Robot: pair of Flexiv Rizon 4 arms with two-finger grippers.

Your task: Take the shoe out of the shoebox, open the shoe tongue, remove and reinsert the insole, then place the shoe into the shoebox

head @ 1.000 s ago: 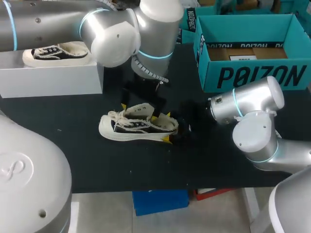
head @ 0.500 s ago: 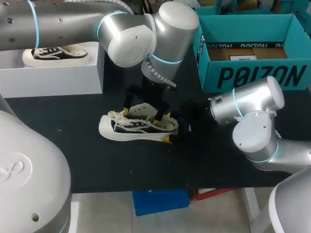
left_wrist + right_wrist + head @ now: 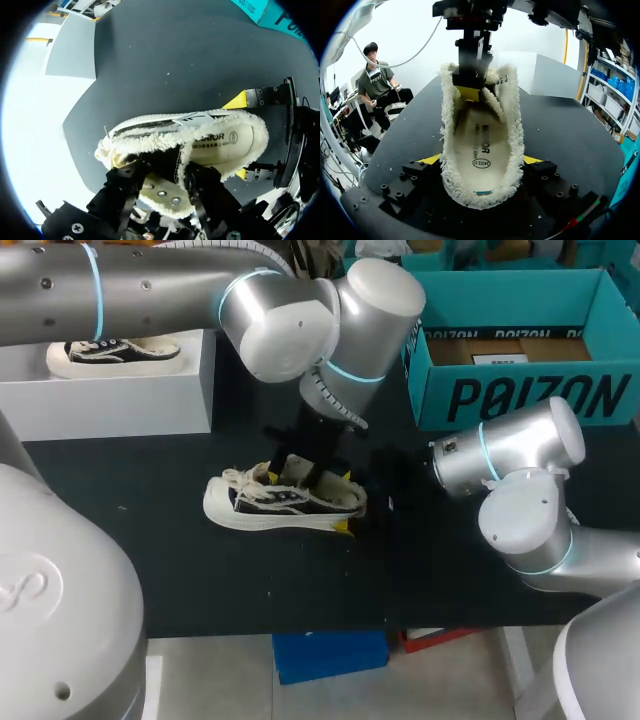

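The shoe (image 3: 285,502) is seen lying on the table (image 3: 250,580), out of the shoebox (image 3: 520,400); its heel is clamped from two sides by the right end effector (image 3: 482,167); the left end effector (image 3: 161,175) is placed at the tongue (image 3: 293,470), but whether it is closed there cannot be told; the tongue-opening step is judged to be in hand; next, the tongue should be pulled forward, so that the insole (image 3: 480,145) can be reached.

My fluffy white-and-black shoe (image 3: 285,500) stands upright, its insole (image 3: 481,145) lying inside, near the open blue-green shoebox (image 3: 520,400).
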